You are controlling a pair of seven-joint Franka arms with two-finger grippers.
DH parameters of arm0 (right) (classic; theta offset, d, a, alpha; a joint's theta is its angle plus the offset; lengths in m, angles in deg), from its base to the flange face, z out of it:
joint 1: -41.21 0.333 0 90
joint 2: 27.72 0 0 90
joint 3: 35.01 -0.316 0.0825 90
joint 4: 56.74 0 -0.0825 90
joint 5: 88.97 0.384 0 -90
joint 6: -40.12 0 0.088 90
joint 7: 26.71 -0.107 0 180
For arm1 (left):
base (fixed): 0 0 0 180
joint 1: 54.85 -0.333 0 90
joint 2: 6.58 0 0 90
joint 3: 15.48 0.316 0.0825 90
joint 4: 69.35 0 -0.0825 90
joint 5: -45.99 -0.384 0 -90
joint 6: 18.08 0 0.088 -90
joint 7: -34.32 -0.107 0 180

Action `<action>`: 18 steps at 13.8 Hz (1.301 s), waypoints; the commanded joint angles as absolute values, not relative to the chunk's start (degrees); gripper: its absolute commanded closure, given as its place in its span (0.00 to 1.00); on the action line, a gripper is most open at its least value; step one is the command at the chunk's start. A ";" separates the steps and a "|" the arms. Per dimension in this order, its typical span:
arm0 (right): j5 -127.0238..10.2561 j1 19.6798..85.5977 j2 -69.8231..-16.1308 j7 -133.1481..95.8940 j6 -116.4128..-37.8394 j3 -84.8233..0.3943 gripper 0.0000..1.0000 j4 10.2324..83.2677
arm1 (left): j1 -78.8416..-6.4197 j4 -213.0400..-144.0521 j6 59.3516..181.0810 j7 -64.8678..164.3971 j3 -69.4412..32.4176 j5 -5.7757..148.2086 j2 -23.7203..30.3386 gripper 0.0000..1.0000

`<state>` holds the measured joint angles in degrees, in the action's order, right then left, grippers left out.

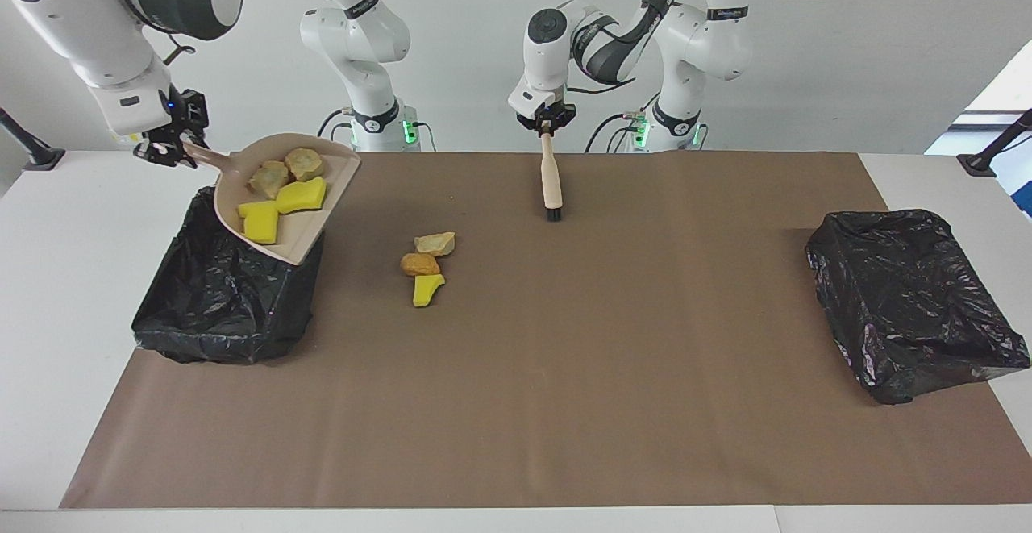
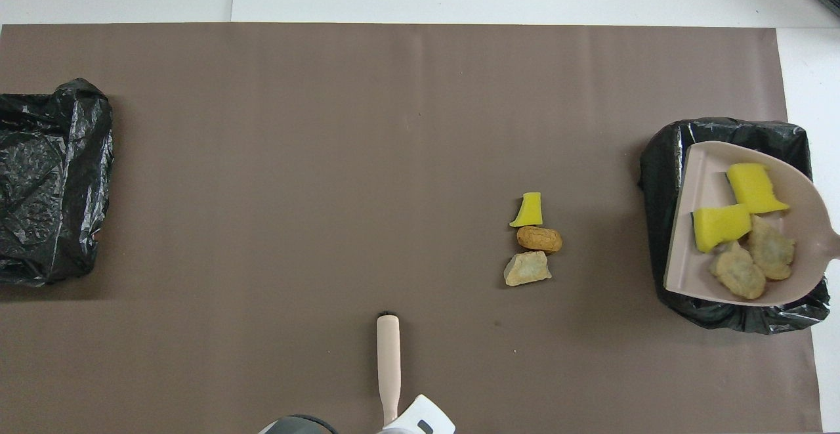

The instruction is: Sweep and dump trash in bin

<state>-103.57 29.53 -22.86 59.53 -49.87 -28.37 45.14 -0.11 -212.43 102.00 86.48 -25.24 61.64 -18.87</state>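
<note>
Right gripper (image 1: pixel 168 148) clenched on the handle of the pink plastic dustpan (image 1: pixel 310 226), holding it tilted in the air over the black bag-lined bin (image 1: pixel 218 307) at the right arm's end of the counter (image 1: pixel 48 275); lip points down toward the bin. Four torn chunks in the pan: two bright yellow (image 1: pixel 278 209) sponge, two pale yellow-brown (image 1: pixel 286 170) bread, bunched toward the handle end, not sliding yet. Three more chunks on the brown paper mat (image 1: pixel 564 372), in a short row: in the overhead view the orange-brown one (image 2: pixel 539 238) sits centre, the bright yellow wedge (image 2: pixel 528 211) at its 12 o'clock, the pale one (image 2: pixel 527 268) at its 6 o'clock, all touching or nearly so. Left gripper (image 1: pixel 547 123) clenched on the beige wooden-handled brush (image 1: pixel 551 182), bristles down over the mat near the robots, waiting. Second black lined bin (image 1: pixel 915 299) at the left arm's end, unused. Handling, my read: the yellow chunks are light, soft and grippy foam, so they likely cling to the pan and need a steeper tip or a shake; light brush strokes will roll or flick them. No point pinching them: keep the grip on the pan handle and the brush handle. Dump is about to start; one more sweep pass needed for the three left.
</note>
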 commanded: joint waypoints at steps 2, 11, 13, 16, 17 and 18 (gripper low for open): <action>-110.49 25.15 -22.62 63.63 -58.82 -29.04 1.00 46.88 | -1.22 -212.17 102.33 82.49 -24.54 62.78 -18.35 0.42; -132.28 22.05 -27.81 74.89 -82.13 -29.04 1.00 52.07 | -15.45 -194.53 90.04 74.34 -24.10 51.70 -15.01 0.00; -136.50 22.84 -27.55 75.59 -83.71 -29.13 1.00 53.12 | -22.03 -190.92 88.71 66.96 -24.01 51.70 -15.19 0.00; -138.98 23.11 -27.46 75.77 -86.87 -29.13 1.00 54.44 | -30.29 -184.59 85.11 58.61 -24.01 48.28 -14.23 0.00; -139.16 23.11 -27.46 76.12 -86.88 -29.13 1.00 54.44 | -32.67 -182.83 84.41 56.06 -24.01 48.19 -14.13 0.00; -139.77 23.11 -27.46 77.34 -86.97 -29.13 1.00 54.44 | -35.31 -180.29 82.75 53.42 -24.01 47.67 -13.87 0.00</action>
<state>-137.90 23.56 -28.92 74.30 -85.47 -29.02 52.96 -31.15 -185.50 86.37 57.41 -23.19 49.16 -15.66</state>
